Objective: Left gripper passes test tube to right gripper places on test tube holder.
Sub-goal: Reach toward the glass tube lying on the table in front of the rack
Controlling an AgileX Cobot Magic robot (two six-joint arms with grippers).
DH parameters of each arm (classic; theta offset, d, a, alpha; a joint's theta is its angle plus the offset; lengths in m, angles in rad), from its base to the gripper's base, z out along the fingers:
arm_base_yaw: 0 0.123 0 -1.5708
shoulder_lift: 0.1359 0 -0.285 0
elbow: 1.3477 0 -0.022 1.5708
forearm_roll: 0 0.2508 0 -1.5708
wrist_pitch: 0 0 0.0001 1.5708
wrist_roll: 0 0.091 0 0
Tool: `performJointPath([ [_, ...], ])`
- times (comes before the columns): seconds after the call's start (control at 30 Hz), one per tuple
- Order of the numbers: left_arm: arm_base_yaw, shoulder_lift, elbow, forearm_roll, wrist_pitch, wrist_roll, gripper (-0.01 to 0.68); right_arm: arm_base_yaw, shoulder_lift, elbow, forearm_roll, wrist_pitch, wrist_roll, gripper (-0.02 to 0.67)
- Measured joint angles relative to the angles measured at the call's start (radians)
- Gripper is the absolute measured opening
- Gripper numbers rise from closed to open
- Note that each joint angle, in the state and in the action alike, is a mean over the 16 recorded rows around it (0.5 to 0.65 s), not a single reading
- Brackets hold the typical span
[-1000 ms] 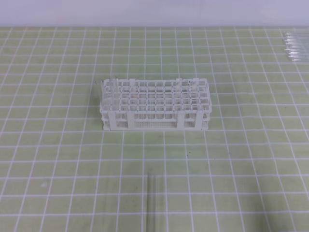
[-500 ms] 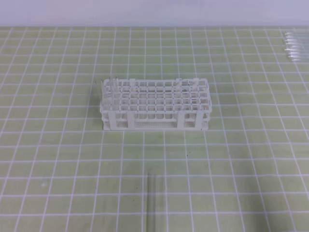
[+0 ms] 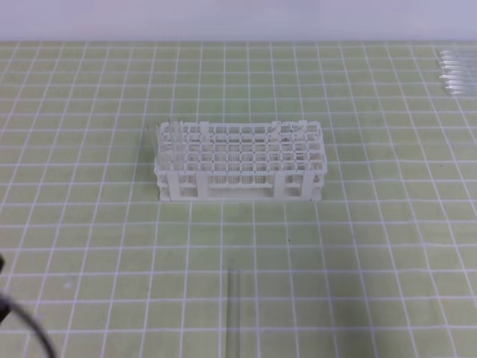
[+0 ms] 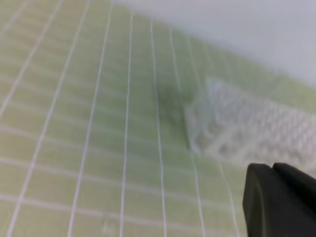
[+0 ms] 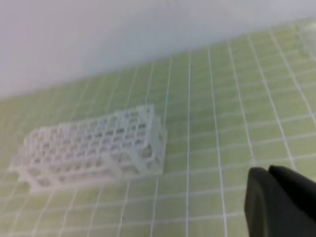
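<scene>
1. White plastic lattice test tube holder (image 3: 239,161) stands mid-mat.
2. Thin clear glass test tube (image 3: 231,313) lies near, on gridded green mat (image 3: 373,246).
3. Matte black left gripper (image 4: 276,197) and right gripper (image 5: 276,197): jaws closed, empty.

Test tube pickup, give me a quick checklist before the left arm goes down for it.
1. Test tube lying free on the green mat, near the front edge: ok.
2. Rack upright with open holes: ok.
3. Left pincer open for the grab: not ok, shut.
4. Right pincer empty, ready to receive: ok, shut on nothing.
5. Left pincer lined up over the tube: not ok, tube not in the left wrist view.
6. Spare tubes far from the path: ok.
</scene>
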Motion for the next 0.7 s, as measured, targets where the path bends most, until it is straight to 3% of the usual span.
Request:
performJointPath([
  [0.23, -0.003, 0.338, -0.204, -0.022, 0.203, 0.114, -0.002, 0.000, 0.223, -0.209, -0.080, 0.242, -0.006, -0.016],
  [0.4, -0.050, 0.542, -0.317, -0.080, 0.314, 0.209, -0.002, 0.000, 0.329, -0.279, -0.108, 0.356, -0.019, -0.016],
  [0.53, -0.147, 0.672, -0.383, -0.098, 0.335, 0.203, -0.002, 0.000, 0.376, -0.295, -0.114, 0.399, -0.033, -0.016],
  [0.7, -0.319, 0.820, -0.463, -0.059, 0.341, 0.091, -0.002, 0.000, 0.405, -0.296, -0.105, 0.428, -0.062, -0.016],
])
